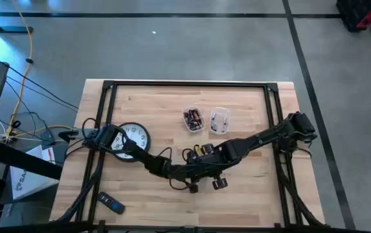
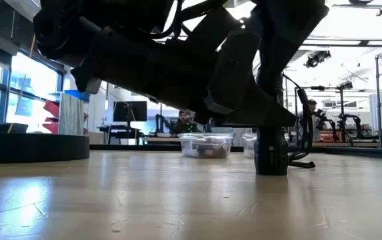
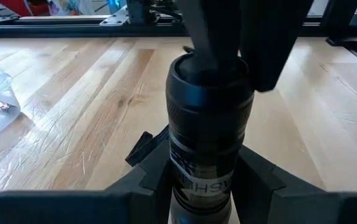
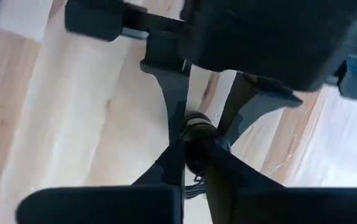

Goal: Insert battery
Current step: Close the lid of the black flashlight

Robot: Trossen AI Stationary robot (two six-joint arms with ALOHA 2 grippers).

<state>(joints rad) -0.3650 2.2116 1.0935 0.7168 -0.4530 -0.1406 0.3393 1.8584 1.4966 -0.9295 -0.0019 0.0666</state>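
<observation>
A black cylinder with a white label (image 3: pixel 206 143) stands upright on the table, its foot (image 2: pixel 271 160) on the wood. My left gripper (image 3: pixel 203 199) is shut on its lower body. My right gripper (image 4: pixel 192 138) comes down from above, its parted fingers (image 3: pixel 210 43) at the cylinder's open top (image 3: pixel 208 74), one of them outside the rim. In the high view both grippers meet near the table's front middle (image 1: pixel 204 171). The battery itself is hidden between the fingers and the cylinder's mouth. My left gripper pinches the cylinder's labelled lower body (image 3: pixel 198 180) between its two fingers, coming level from the table's left. The cylinder stands upright with its foot on the table. My right gripper's parted fingertips (image 4: pixel 187 127) point down at the cylinder's open top, one of them outside the rim (image 4: pixel 200 122). What is inside is hidden by the fingers.
Two clear plastic tubs (image 1: pixel 193 119) (image 1: pixel 219 120) holding small parts stand at the far middle. A round clock (image 1: pixel 133 137) lies at the left under the left arm. A small dark remote (image 1: pixel 111 203) lies near the front left. A black frame (image 1: pixel 191 84) rims the table.
</observation>
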